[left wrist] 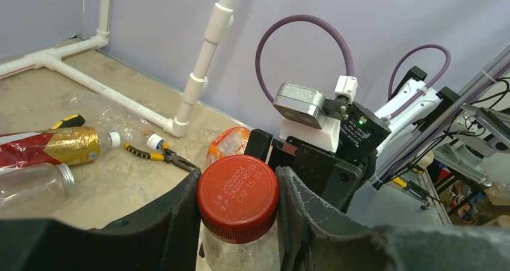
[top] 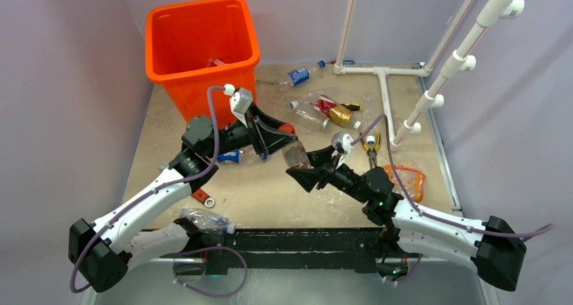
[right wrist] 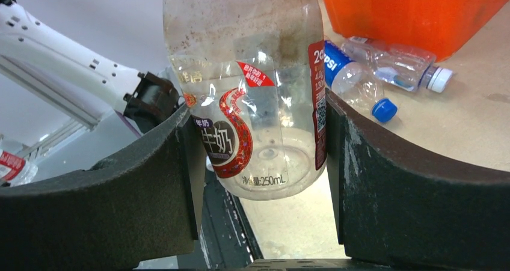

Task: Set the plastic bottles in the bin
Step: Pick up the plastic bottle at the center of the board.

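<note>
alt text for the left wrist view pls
The left gripper has its two dark fingers pressed on either side of the red cap of a clear bottle, with the right arm just behind it. On the tan table beyond lie a gold-labelled bottle, yellow-handled pliers and white pipes.

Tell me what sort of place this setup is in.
Probably a robotics lab test cell: a left arm and right arm bolted to a table walled by plain panels, a white PVC pipe frame, and plastic bottles scattered near an orange bin.
</note>
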